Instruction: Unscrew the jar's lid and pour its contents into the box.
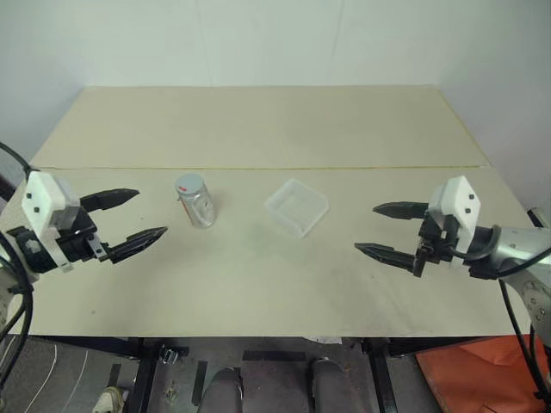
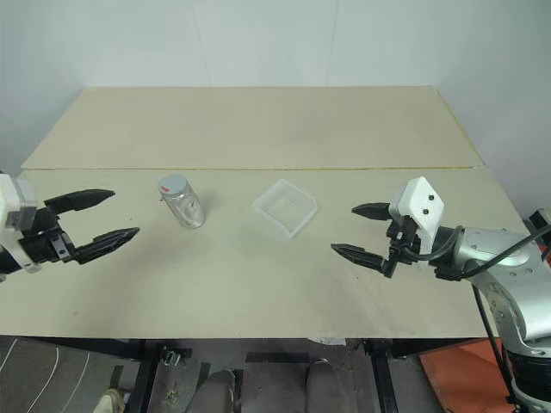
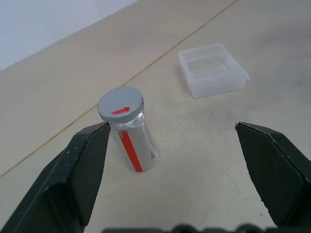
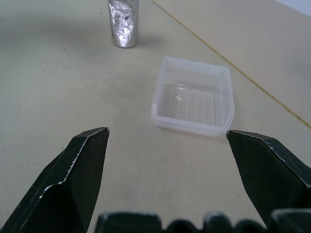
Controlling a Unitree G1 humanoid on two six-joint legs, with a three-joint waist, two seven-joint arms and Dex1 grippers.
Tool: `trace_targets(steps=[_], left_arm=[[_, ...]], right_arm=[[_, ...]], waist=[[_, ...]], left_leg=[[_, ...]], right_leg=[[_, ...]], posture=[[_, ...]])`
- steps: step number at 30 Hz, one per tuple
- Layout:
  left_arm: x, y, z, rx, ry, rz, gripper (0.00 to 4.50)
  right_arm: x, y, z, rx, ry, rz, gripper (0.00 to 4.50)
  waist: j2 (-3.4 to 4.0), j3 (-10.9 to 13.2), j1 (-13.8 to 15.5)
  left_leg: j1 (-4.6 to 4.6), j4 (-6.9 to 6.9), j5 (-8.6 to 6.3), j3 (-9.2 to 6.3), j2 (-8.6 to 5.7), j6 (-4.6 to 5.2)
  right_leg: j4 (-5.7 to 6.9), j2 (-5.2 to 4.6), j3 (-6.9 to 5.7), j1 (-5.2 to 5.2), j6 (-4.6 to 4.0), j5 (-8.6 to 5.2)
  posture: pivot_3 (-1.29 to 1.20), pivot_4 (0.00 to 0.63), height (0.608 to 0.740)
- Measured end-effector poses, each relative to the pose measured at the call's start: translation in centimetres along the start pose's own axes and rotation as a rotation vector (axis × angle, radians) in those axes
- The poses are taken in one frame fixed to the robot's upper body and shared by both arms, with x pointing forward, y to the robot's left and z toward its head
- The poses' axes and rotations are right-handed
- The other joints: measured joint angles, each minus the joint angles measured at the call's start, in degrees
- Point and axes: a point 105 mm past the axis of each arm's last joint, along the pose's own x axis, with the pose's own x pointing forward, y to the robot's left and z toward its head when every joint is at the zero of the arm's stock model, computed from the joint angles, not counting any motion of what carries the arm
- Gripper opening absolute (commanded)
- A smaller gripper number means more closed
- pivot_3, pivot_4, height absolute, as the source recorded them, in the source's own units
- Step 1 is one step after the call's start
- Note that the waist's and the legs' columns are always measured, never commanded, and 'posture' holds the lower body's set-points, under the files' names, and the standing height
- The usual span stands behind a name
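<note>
Left eye view showed me the jar point(image 1: 197, 203), lid point(image 1: 189, 185) on, upright mid-table point(image 1: 258, 129) beside the box point(image 1: 296, 206); left gripper point(image 1: 131, 217) and right gripper point(image 1: 387, 230) hung spread, empty.

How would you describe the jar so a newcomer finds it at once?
Start at the beige table. Just in front of its seam, left of the clear box, stands the small jar. Unlike the shallow box, it is upright, with a grey lid and a red stripe.
</note>
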Motion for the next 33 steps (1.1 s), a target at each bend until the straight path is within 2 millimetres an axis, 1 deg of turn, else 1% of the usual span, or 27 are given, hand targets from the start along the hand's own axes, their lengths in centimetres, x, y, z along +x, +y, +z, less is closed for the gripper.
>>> trace_targets(steps=[4,9,11,14,15,18,22,25,27,33], left_arm=[[-0.1,0.3,-0.2,-0.002,0.007,0.022,4.47],[0.5,0.4,-0.5,-0.030,-0.028,0.053,4.47],[0.8,0.6,-1.1,-0.046,-0.015,0.064,4.47],[1.3,1.0,-2.7,-0.101,-0.008,0.102,4.47],[1.6,1.0,-3.3,-0.119,-0.014,0.113,4.47],[2.7,0.9,-4.1,-0.156,-0.052,0.145,4.47],[4.3,0.7,-5.0,-0.176,-0.089,0.163,4.47],[5.5,0.7,-5.3,-0.184,-0.100,0.159,4.47],[6.0,0.9,-5.4,-0.175,-0.103,0.164,4.47],[7.5,1.7,-6.2,-0.228,-0.124,0.187,4.47]], right_arm=[[0.2,0.0,0.2,-0.006,-0.025,0.003,4.50],[0.9,0.1,0.6,-0.026,-0.044,0.024,4.50],[1.0,-0.3,0.7,-0.037,-0.045,0.018,4.50],[1.0,-0.6,0.9,-0.052,-0.044,0.011,4.50],[1.0,-0.6,0.9,-0.055,-0.041,0.010,4.50],[0.9,-0.6,1.0,-0.067,-0.034,0.008,4.50],[1.1,-0.5,2.0,-0.075,-0.060,0.022,4.50],[1.1,-0.4,2.7,-0.081,-0.080,0.034,4.50],[1.1,-0.3,2.8,-0.083,-0.076,0.036,4.50],[0.9,-0.2,2.9,-0.063,-0.033,0.019,4.50]], waist=[[0.00,0.0,0.0],[0.00,0.0,-0.1],[0.00,0.0,0.0],[0.00,0.0,0.0],[0.00,0.0,0.0],[-0.02,0.0,0.1],[-0.02,0.0,0.1],[-0.03,0.0,0.0],[-0.03,0.0,0.0],[-0.03,0.0,0.0]], left_leg=[[0.00,0.00,0.00,0.00,0.00,0.00],[0.00,0.00,0.00,0.01,0.00,0.00],[0.01,0.01,0.00,0.01,-0.01,0.00],[0.00,0.00,0.00,0.00,0.00,0.00],[-0.01,0.01,0.00,0.01,-0.01,0.00],[-0.01,0.03,0.00,0.00,-0.01,0.00],[0.00,0.04,0.00,0.00,-0.02,-0.01],[0.00,0.04,0.01,0.00,-0.01,-0.01],[0.00,0.04,0.01,0.00,-0.02,-0.01],[0.00,0.05,0.01,-0.01,-0.02,-0.01]], right_leg=[[-0.01,0.00,0.00,0.01,0.00,0.00],[0.00,0.00,0.00,0.00,0.00,0.00],[0.00,0.00,0.00,0.01,0.00,0.01],[0.00,0.00,0.00,0.00,0.00,0.00],[-0.02,-0.01,0.00,0.01,0.02,0.01],[-0.01,-0.01,0.00,0.01,0.02,0.02],[0.00,-0.01,0.00,0.02,0.02,0.03],[0.00,-0.01,0.00,0.01,0.02,0.03],[-0.01,-0.01,0.00,0.02,0.02,0.03],[0.01,-0.01,0.00,0.02,0.02,0.03]], posture=[[0.00,0.150,0.740],[0.00,0.150,0.740],[0.00,0.150,0.740],[0.00,0.150,0.740],[0.00,0.150,0.740],[0.00,0.150,0.740],[0.00,0.150,0.740],[0.00,0.150,0.740],[0.00,0.150,0.740],[0.00,0.150,0.740]])
